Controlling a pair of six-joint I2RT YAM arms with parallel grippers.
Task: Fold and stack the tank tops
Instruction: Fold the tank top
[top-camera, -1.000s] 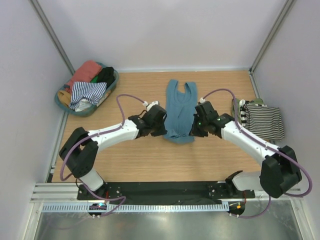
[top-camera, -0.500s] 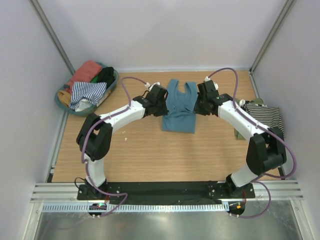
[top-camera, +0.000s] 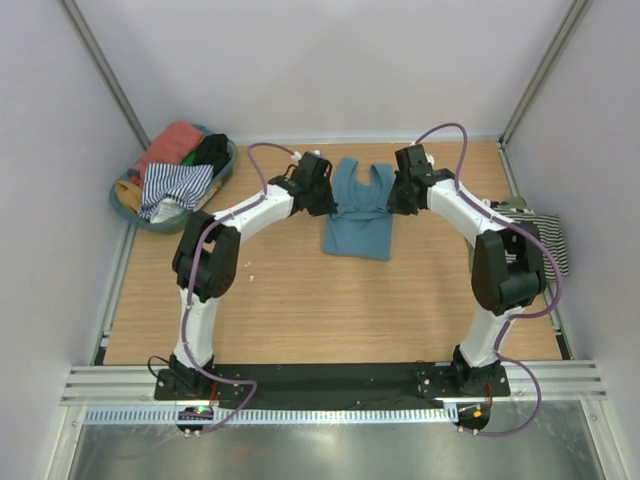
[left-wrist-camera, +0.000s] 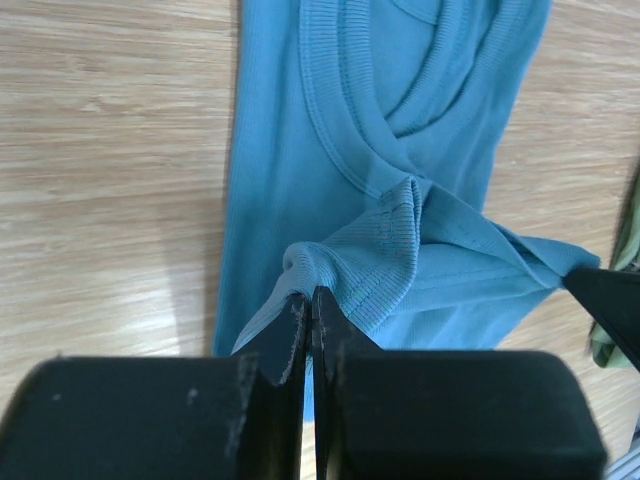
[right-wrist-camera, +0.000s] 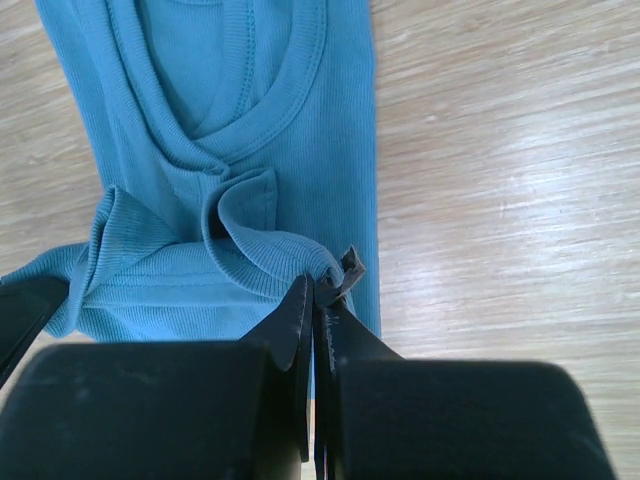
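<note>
A teal blue tank top (top-camera: 358, 222) lies mid-table, its lower half doubled back toward its straps. My left gripper (top-camera: 327, 203) is shut on the left corner of the raised hem, and the left wrist view shows ribbed teal cloth (left-wrist-camera: 380, 250) pinched at the left gripper's tips (left-wrist-camera: 308, 296). My right gripper (top-camera: 393, 203) is shut on the opposite hem corner. In the right wrist view the teal fabric (right-wrist-camera: 260, 255) and a small tag sit between the right gripper's tips (right-wrist-camera: 318, 288). A folded black-and-white striped tank top (top-camera: 548, 240) rests at the right edge over an olive green one (top-camera: 516, 205).
A round teal basket (top-camera: 231, 160) at the back left holds coral (top-camera: 170, 140), striped (top-camera: 178, 185), black and mustard tops. Both arms arch over the table, and the right arm covers part of the folded pile. White walls close the back and sides.
Both grippers have carried the hem of the teal tank top away from the near side toward the straps, doubling the garment over itself. Both arms have stretched further out.
</note>
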